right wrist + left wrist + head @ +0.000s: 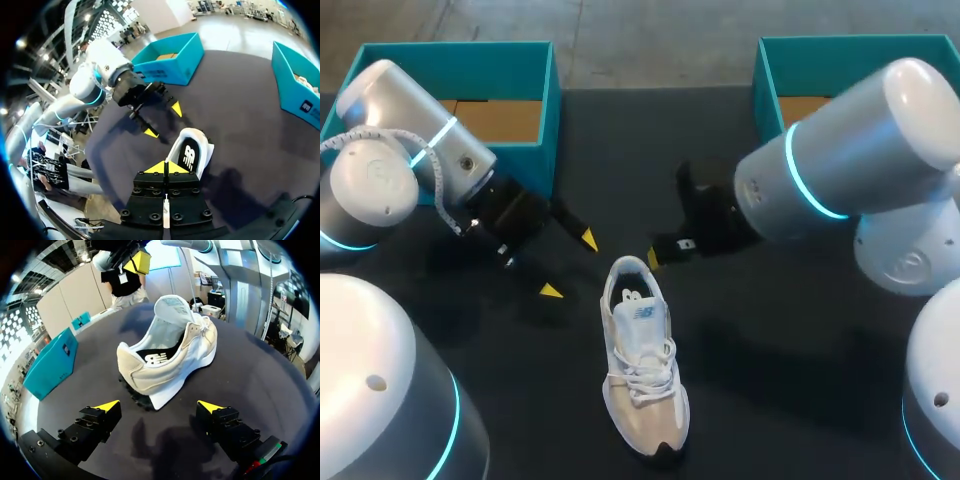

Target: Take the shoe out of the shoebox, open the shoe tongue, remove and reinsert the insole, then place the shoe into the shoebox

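**Left gripper (570, 265) wide open, right gripper (653, 258) closed, both at the heel of the shoe (642, 365)**

At the far left stands the left teal shoebox (552, 100), its brown floor partly hidden by my left arm. That arm comes in from the left, and its gripper has its yellow tips spread wide with nothing between them. It sits near the shoe's heel, on the heel's left, without touching it.

The white and beige sneaker stands upright on the black table (770, 330), out of both boxes. Its heel is at the far end and its toe at the near end. The laces (645, 375) look tied, and the tongue (172, 307) stands up over the opening. The dark insole (157, 357) lies inside, so I judge the tongue and insole work is what is in hand.

Just right of the heel collar hangs the right gripper, its tips pressed together and holding nothing. The right teal shoebox (765, 80) stands at the far right, well apart from the shoe.

Nothing is holding the shoe down, and that looks like the main risk. A finger that comes in low against the heel could slide or tip the shoe instead of entering it. Pulling on the insole could also lift the whole shoe with it. The two grippers are close together at the collar and could hit each other if both go for the opening. The closed right tips could also snag the collar padding
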`<action>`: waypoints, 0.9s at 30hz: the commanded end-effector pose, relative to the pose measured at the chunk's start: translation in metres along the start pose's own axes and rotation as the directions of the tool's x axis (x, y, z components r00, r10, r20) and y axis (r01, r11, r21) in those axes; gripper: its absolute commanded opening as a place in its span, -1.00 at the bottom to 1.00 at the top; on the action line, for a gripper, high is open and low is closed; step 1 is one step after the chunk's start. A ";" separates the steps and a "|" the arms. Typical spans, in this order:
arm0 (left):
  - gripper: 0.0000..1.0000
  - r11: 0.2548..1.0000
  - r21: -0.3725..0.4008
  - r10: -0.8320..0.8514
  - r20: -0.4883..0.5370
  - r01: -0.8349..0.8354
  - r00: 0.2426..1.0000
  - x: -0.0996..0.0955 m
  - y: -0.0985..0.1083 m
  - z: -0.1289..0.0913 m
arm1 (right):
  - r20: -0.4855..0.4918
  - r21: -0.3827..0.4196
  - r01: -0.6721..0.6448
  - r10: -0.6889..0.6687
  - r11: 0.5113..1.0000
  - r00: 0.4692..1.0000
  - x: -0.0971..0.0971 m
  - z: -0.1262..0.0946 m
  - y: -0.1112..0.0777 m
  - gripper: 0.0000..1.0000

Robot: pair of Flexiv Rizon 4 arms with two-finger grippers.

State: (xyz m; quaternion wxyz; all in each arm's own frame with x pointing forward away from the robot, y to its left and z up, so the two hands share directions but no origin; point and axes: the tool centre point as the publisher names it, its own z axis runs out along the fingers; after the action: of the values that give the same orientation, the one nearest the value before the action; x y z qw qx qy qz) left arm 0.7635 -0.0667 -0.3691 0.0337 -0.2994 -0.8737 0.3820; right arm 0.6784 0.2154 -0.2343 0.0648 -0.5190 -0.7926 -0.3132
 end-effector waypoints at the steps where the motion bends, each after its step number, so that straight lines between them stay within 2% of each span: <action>1: 1.00 0.999 -0.030 -0.012 -0.034 0.011 0.999 -0.003 -0.003 -0.011 | 0.166 0.023 -0.003 -0.001 1.000 0.986 0.009 0.011 0.012 -1.00; 7: 1.00 0.998 -0.057 -0.021 -0.046 0.018 0.999 -0.001 0.004 -0.024 | 0.185 0.031 -0.007 0.002 1.000 0.983 0.008 0.016 0.016 -1.00; 14: 1.00 0.998 -0.062 -0.028 -0.042 0.025 0.999 0.002 0.013 -0.044 | 0.199 0.060 -0.011 -0.001 0.998 0.980 0.011 0.031 0.016 -1.00; 21: 1.00 0.997 -0.068 -0.027 -0.046 0.024 0.999 0.011 0.019 -0.068 | 0.257 0.099 -0.029 0.003 0.995 0.966 0.018 0.043 0.018 -1.00; 27: 1.00 0.998 -0.067 -0.024 -0.064 0.019 0.998 0.020 0.021 -0.085 | 0.259 0.099 -0.030 0.004 0.995 0.966 0.020 0.055 0.015 -1.00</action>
State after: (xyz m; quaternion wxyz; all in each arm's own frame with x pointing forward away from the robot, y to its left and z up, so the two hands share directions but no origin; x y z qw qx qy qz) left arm 0.7831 0.0018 -0.3342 0.0568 -0.3020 -0.8877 0.3428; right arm 0.6946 0.2532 -0.2538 0.0067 -0.5530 -0.8056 -0.2126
